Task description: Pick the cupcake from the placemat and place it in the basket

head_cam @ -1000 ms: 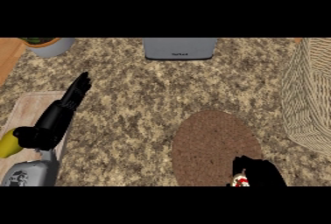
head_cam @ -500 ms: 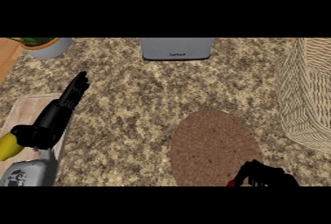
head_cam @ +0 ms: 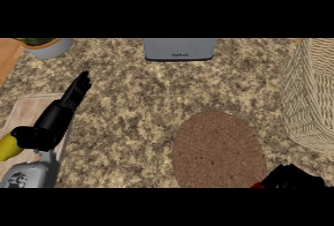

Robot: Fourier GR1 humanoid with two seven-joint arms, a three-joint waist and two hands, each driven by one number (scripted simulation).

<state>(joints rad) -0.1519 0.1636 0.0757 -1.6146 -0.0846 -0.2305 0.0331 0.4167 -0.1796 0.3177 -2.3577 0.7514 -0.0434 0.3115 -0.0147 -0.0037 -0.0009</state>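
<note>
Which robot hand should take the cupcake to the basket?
Right. The right robot hand sits by the placemat, near the basket, apparently curled on the cupcake; the left robot hand rests open far across.

One speckled desk (head_cam: 143,110) carries one round brown placemat (head_cam: 218,150), one wicker basket (head_cam: 313,97) at the right edge, one wooden board (head_cam: 23,114) at the left edge, one grey box-shaped appliance (head_cam: 179,48) at the far edge, and one pale pot (head_cam: 49,49) holding one green plant (head_cam: 36,41) in the far left corner. Two black hands show: one left hand (head_cam: 77,90) over the desk's left side and one right hand (head_cam: 294,178) at the lower right edge. One cupcake (head_cam: 258,185) can be counted, seen only as a red sliver at the right hand.
</note>
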